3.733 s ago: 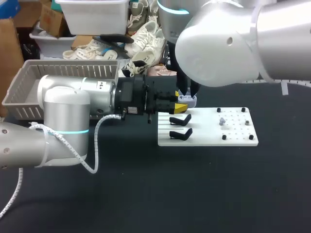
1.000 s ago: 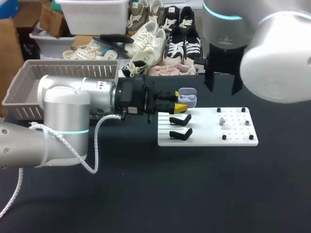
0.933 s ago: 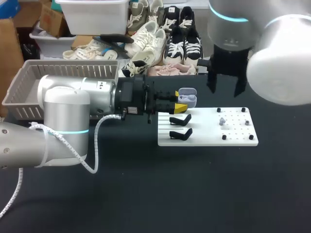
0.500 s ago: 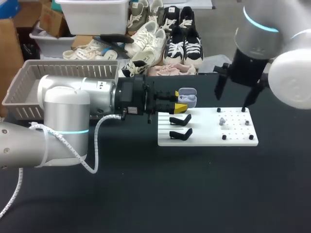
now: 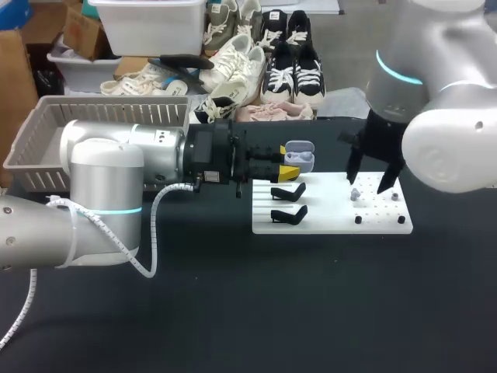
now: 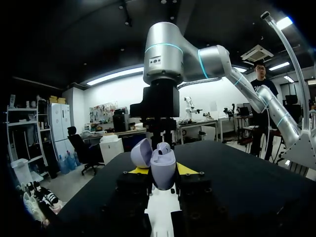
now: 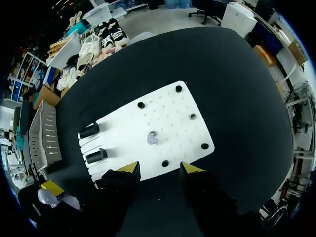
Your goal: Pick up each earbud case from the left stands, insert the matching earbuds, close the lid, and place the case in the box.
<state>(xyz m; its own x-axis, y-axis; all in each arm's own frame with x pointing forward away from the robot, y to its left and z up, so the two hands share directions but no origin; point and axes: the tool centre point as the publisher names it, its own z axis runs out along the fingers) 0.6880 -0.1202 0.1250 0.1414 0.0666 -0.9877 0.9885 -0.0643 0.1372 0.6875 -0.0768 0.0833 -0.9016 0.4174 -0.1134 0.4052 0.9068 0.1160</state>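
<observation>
Over by the back-left corner of the white board (image 5: 380,221), the left gripper (image 5: 286,163) is clamped on a lavender earbud case (image 5: 300,155), one yellow-tipped finger on each side. The lid is flipped open. From that arm's wrist cam the case stands upright between the fingers, and I think there's a bud seated in it, but it's hard to tell from that angle.

Two black stands (image 5: 288,190) sit on the board's left end, just beside the held case. The right gripper (image 7: 159,169) hangs over the board's right half with its fingers spread apart. A small grey earbud (image 7: 152,138) lies on the board among the black pegs (image 7: 141,105), just ahead of those fingers. The grey basket (image 5: 109,109) sits on the dark table (image 5: 311,311) well off to the left, behind the left arm.
</observation>
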